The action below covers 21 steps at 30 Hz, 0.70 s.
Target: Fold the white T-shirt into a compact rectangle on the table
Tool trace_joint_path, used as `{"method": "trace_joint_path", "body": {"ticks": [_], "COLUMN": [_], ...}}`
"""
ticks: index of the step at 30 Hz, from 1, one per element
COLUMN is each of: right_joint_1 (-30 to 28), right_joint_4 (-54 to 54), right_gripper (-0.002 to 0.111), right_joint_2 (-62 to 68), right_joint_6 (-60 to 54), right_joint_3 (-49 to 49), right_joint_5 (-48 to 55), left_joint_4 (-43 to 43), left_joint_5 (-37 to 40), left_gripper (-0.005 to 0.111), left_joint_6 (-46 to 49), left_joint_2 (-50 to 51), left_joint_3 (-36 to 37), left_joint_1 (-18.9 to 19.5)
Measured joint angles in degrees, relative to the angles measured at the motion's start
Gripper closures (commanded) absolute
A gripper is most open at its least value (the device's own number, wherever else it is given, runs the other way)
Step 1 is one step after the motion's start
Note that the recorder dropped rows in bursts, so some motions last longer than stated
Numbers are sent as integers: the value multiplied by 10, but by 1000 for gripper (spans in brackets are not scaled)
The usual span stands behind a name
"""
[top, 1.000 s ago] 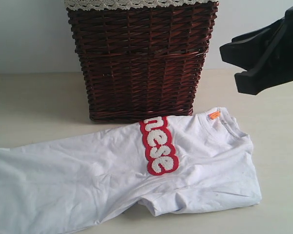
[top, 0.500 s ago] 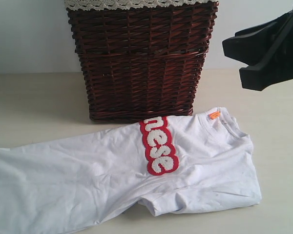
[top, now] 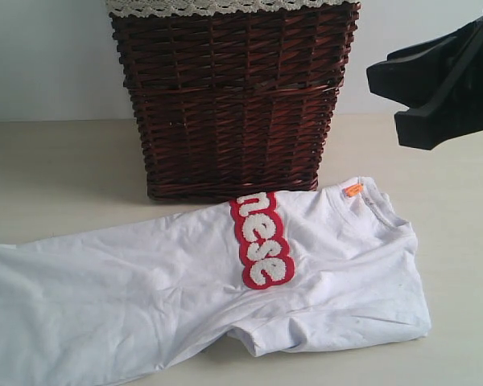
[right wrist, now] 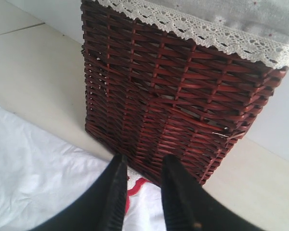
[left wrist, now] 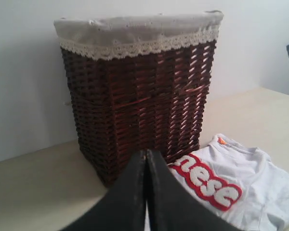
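White T-shirt (top: pixel 185 297) lies wrinkled at the table (top: pixel 56 161) near edge, before the basket (top: pixel 233 104); left gripper (left wrist: pixel 145 154) closed, empty; right gripper (right wrist: pixel 143 162) slightly parted, empty.

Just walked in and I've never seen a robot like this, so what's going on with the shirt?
A two-armed robot is working on folding a white T-shirt on the table. The shirt lies wrinkled in front of a dark wicker basket, not yet a compact rectangle. Neither gripper seems to hold it: the right gripper hangs open in the air beside the basket, and the left gripper is shut, apparently on nothing.
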Motion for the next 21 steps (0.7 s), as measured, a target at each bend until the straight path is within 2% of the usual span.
{"method": "trace_joint_path", "body": {"ticks": [2, 5, 9, 12, 15, 18, 21], "right_joint_1": [0, 0, 0, 0, 0, 0, 0], "right_joint_4": [0, 0, 0, 0, 0, 0, 0], "right_gripper": [82, 82, 82, 82, 82, 82, 82], "right_joint_2": [0, 0, 0, 0, 0, 0, 0], "right_joint_6": [0, 0, 0, 0, 0, 0, 0], "right_joint_3": [0, 0, 0, 0, 0, 0, 0], "right_joint_5": [0, 0, 0, 0, 1, 1, 1], "left_joint_4": [0, -2, -3, -4, -4, -4, -4], "left_joint_5": [-4, -43, -123, -146, -157, -161, -188], "left_gripper": [107, 107, 107, 107, 107, 107, 107], "left_joint_6": [0, -2, -69, -106, -114, -115, -115], "left_joint_2": [-6, -17, -52, -82, -88, -88, -88], "left_joint_3": [14, 38, 69, 90, 109, 132, 169], "left_joint_1": [6, 37, 126, 209, 270, 299, 303]}}
